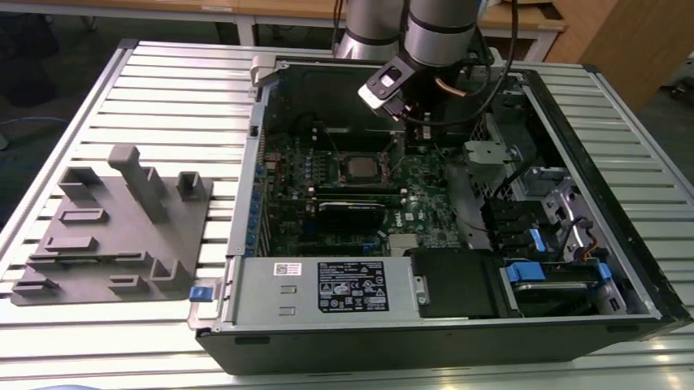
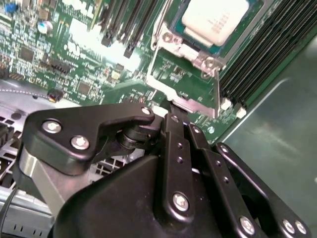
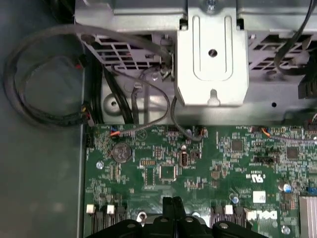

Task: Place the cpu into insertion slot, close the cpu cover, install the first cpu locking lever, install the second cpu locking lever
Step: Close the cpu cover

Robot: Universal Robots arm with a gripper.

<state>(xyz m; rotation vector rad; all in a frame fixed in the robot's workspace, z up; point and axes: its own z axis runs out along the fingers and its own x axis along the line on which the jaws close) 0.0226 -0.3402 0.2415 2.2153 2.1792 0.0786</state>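
The chip (image 2: 215, 20) sat in its socket (image 2: 188, 52); our claw (image 2: 171, 108) hung beside the flipped-open cover (image 2: 195, 105), pinched shut on nothing, we figured for pushing rather than grabbing.

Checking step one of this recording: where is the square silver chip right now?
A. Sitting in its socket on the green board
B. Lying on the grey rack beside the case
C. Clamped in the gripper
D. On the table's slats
A: in the second wrist view the chip sits flat in the socket on the green board, apart from the gripper.
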